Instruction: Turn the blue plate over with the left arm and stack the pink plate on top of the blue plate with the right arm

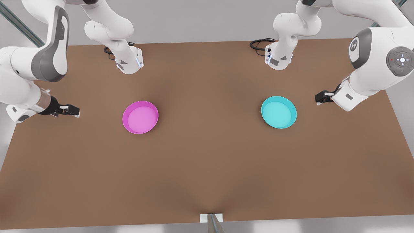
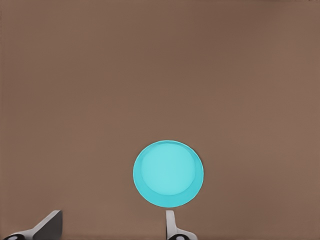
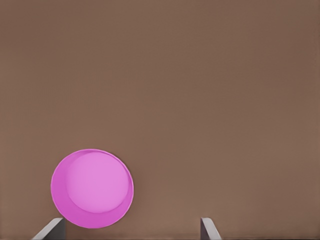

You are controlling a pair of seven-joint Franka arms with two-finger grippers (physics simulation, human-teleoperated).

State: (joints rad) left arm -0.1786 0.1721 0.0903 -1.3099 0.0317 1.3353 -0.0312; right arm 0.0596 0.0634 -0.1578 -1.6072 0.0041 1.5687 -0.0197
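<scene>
Left end effector [image 1: 318, 98] spread wide beside blue plate [image 1: 278, 112] — turquoise, rim up.

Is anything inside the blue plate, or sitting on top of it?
No. The blue plate sits open side up on the table, its inside bare. Its underside is hidden against the table. The pink plate lies apart.

- A plain brown worktop [image 1: 207, 168] spans nearly the whole front view, matte and evenly lit, with a slightly darker band down its middle.
- Beyond its far edge lies a pale grey floor [image 1: 200, 19].
- A grey metal rail [image 1: 19, 24] slants past the far corner on the front view's left.
- A small white bracket [image 1: 211, 218] with a metal post sits at the middle of the near edge.
</scene>
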